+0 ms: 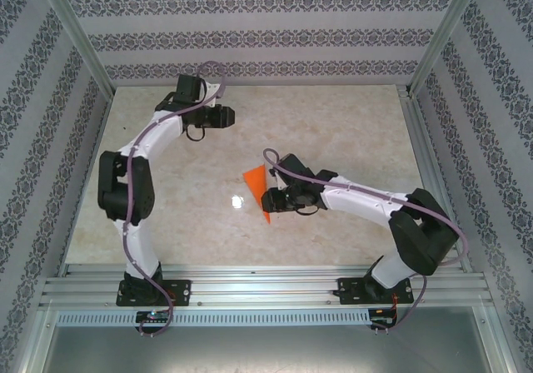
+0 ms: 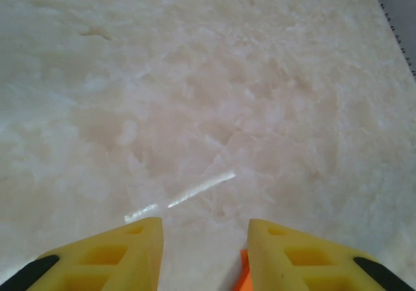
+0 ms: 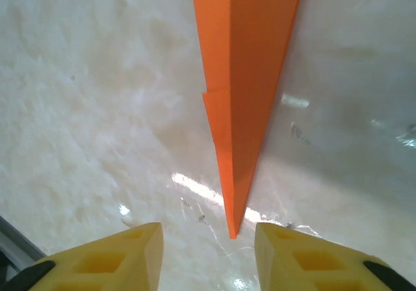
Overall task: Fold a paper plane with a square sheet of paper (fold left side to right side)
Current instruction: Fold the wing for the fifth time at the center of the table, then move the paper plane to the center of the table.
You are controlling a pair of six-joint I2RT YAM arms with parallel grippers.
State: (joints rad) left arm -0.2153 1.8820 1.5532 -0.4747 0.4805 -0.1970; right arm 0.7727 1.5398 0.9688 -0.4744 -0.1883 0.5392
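Note:
The square sheet of paper is folded into a narrow orange paper plane with a centre crease, lying flat mid-table. In the right wrist view the paper plane points its sharp tip toward me, ending just ahead of my right gripper. That gripper is open, with its yellow fingers on either side of the tip and apart from it. My left gripper hovers at the far left of the table, away from the plane. It is open over bare marble. A thin orange sliver shows beside its right finger.
The marble-look tabletop is walled by patterned panels on three sides, with aluminium posts at the corners. A metal rail runs along the near edge, where both arm bases are bolted. The left arm's elbow stands over the table's left side.

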